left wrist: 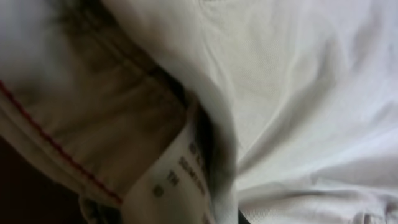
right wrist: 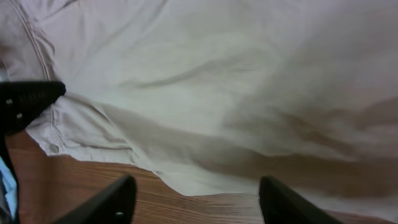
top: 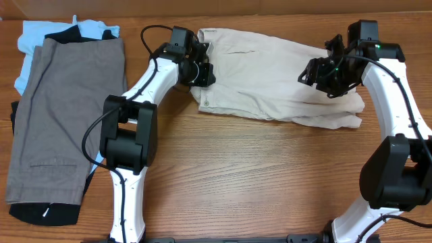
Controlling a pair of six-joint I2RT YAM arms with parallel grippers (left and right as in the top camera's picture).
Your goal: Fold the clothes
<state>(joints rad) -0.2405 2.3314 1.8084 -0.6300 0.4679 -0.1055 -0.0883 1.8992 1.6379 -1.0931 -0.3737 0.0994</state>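
Observation:
The clothes, light beige shorts (top: pixel 270 74), lie spread across the back of the wooden table. My left gripper (top: pixel 200 67) sits at their waistband end on the left. Its wrist view is filled with beige cloth (left wrist: pixel 298 93) and a white tag (left wrist: pixel 180 180) pressed close to the lens; its fingers are hidden and it is shut on the waistband. My right gripper (top: pixel 322 74) hovers over the leg end. In the right wrist view it (right wrist: pixel 198 182) is open, its two dark fingertips (right wrist: pixel 121 193) apart over bare wood just before the shorts' (right wrist: pixel 217 81) near edge.
At the far left a pair of grey-brown shorts (top: pixel 67 115) lies on top of a light blue garment (top: pixel 34 37) and a black one (top: pixel 40 212). Bare wooden table (top: pixel 270 175) runs along the front. A black part of the left arm (right wrist: pixel 25 102) shows by the waistband.

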